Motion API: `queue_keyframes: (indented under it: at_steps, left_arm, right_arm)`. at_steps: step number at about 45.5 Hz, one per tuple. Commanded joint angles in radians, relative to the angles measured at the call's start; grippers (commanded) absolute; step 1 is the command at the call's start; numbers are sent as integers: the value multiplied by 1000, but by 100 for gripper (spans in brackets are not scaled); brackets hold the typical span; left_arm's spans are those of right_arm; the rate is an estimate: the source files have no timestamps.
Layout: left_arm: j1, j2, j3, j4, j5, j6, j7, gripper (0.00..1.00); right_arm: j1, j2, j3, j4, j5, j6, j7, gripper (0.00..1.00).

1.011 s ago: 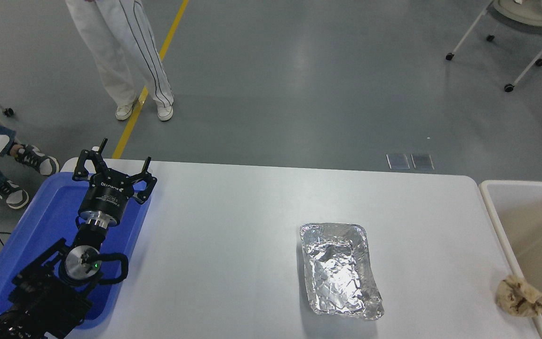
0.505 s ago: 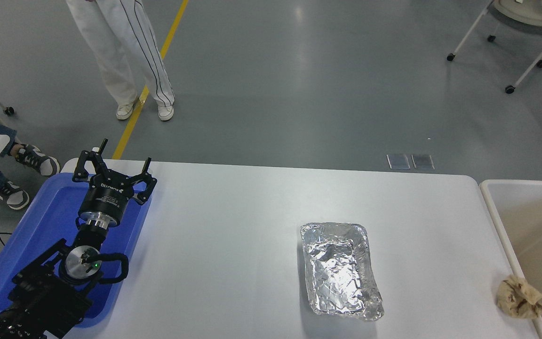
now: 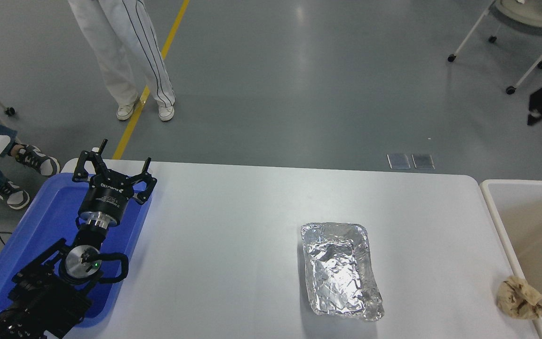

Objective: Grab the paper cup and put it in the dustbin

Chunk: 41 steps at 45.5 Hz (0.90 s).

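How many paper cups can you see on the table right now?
0. The table holds only a foil tray, a blue tray and a brown paper ball at the dustbin rim. A cup may sit unseen inside the dustbin.

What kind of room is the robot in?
Probably a robot test lab or workshop hall: a bare grey floor with a yellow line, a rolling chair, and a white table set out for the robot.
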Motion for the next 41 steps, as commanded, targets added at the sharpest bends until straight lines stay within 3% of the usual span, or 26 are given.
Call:
queue_keyframes:
  at_steps: [1,41]
  left_arm:
    - [0,0,0,0,0,0,0,100]
    - [0,0,-1,0,0,0,2,100]
  right_arm:
    - [17,119,40,28,13,2,2,100]
    - [43,133,16,132,-2,2,-3,100]
